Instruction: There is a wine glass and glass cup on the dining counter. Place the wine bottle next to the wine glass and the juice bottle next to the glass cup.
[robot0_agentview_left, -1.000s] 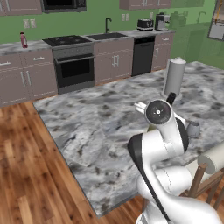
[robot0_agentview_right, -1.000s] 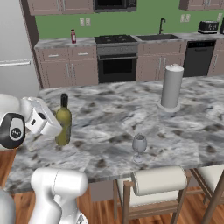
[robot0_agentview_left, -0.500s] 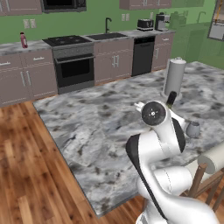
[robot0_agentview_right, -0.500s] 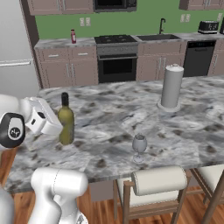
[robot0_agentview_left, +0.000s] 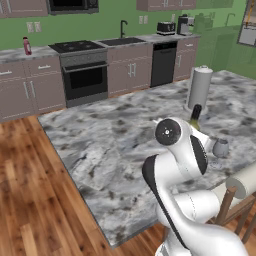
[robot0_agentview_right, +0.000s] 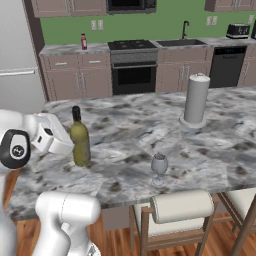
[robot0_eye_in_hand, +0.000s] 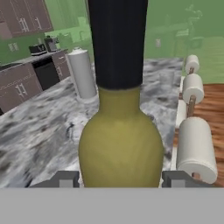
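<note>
My gripper is shut on the lower body of the wine bottle, an olive-yellow bottle with a black neck, held upright at the left part of the dining counter. In the hand view the wine bottle stands between the two fingertips of the gripper. Its black top peeks from behind my arm in the left base view. The wine glass stands near the counter's front edge, right of the bottle and apart from it. The small red juice bottle stands on the far wall counter. The glass cup is faintly in view at the far end of the dining counter.
A tall grey paper towel roll stands on the dining counter behind the wine glass. Cushioned stools line the counter's near edge. Stove, sink and dishwasher run along the back wall.
The gripper has carried the wine bottle a little to the right along the counter, toward the wine glass. Nothing else has moved.
</note>
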